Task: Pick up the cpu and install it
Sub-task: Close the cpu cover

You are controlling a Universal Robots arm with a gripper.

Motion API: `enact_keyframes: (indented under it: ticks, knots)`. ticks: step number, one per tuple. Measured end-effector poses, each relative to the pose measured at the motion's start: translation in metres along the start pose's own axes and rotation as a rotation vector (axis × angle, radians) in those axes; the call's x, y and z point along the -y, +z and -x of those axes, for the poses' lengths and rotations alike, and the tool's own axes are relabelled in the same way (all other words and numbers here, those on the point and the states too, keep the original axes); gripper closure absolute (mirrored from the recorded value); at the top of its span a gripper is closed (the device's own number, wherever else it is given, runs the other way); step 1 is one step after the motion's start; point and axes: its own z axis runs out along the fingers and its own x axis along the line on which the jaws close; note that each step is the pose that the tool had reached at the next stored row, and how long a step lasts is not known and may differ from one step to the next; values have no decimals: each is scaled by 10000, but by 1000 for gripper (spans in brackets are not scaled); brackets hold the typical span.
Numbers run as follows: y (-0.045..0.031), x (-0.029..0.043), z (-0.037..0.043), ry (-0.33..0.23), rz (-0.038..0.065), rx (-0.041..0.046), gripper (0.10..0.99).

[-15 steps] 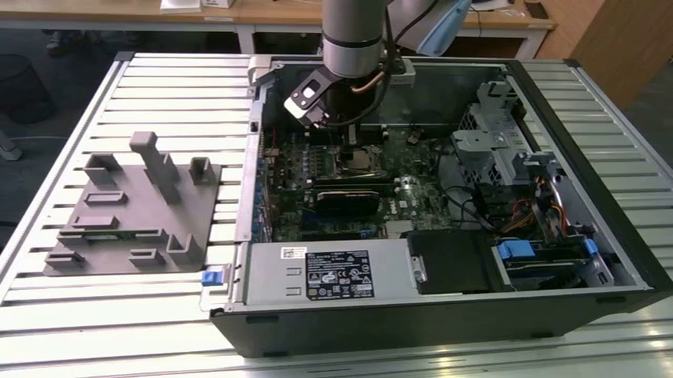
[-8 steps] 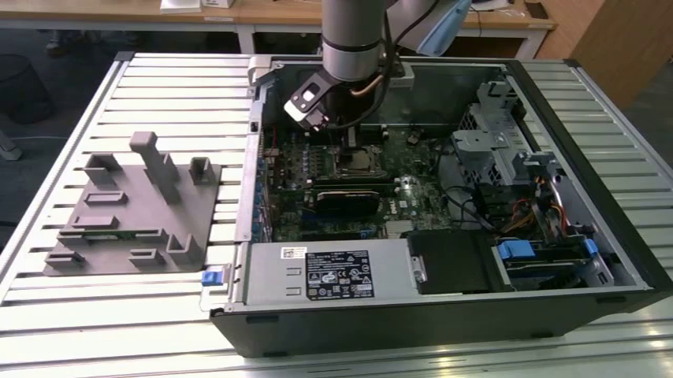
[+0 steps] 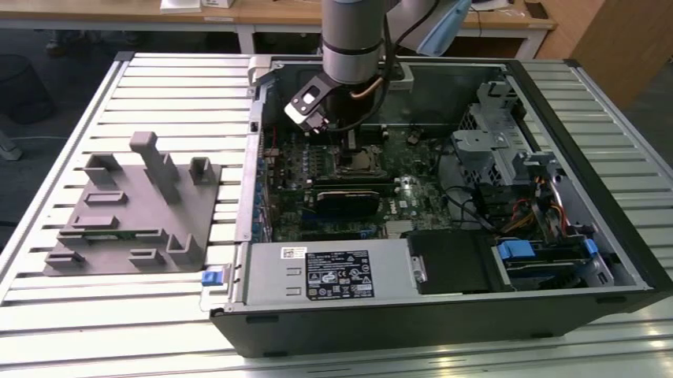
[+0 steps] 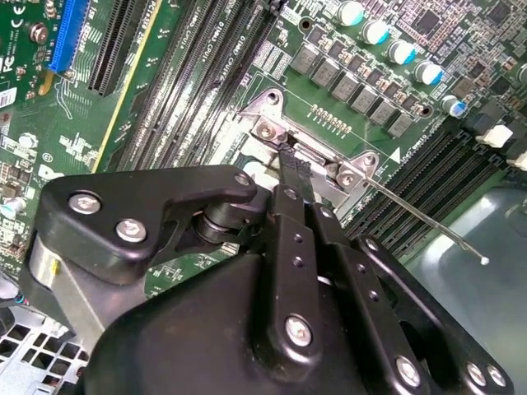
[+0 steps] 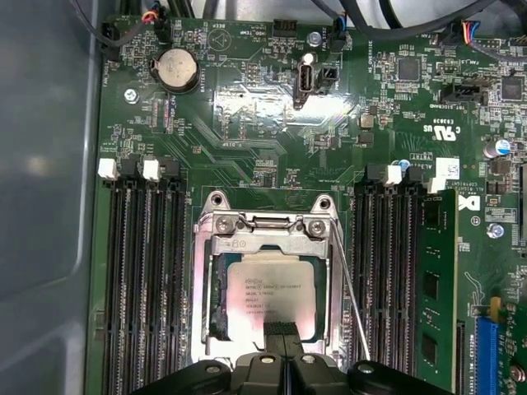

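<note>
Slatted metal table [image 3: 158, 87], open computer case [image 3: 421, 324]: gripper [image 5: 280, 331] over the socket frame [image 5: 204, 271].
The cpu [image 5: 268, 288] lies flat in that frame, mid-motherboard; fingers pressed together, gripping nothing, tips at its edge, likely seating it.

Arm [image 3: 352, 35] comes down near-vertical over the far half of the counter [image 3: 158, 87], roughly mid-width. Wrist [image 3: 342, 75] is straight. Its camera block [image 3: 312, 104] faces the exterior view's left and tilts a bit. Hand [image 3: 345, 143] points straight down, low. In both wrist views the fingers [image 4: 288, 214] are pressed together, closed tip to tip, with the linkage arms folded in on both sides.
</note>
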Motion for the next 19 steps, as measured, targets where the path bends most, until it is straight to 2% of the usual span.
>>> enact_keyframes:
  ticks: [8, 10, 13, 19]
  knots:
    - [19, -86, 0, 0, 2, -23, 980]
    - [0, -89, -3, 2, 18, -47, 980]
    - [-88, -90, 3, 1, 1, -25, 980]
    - [-98, -112, 4, 0, 0, -24, 980]
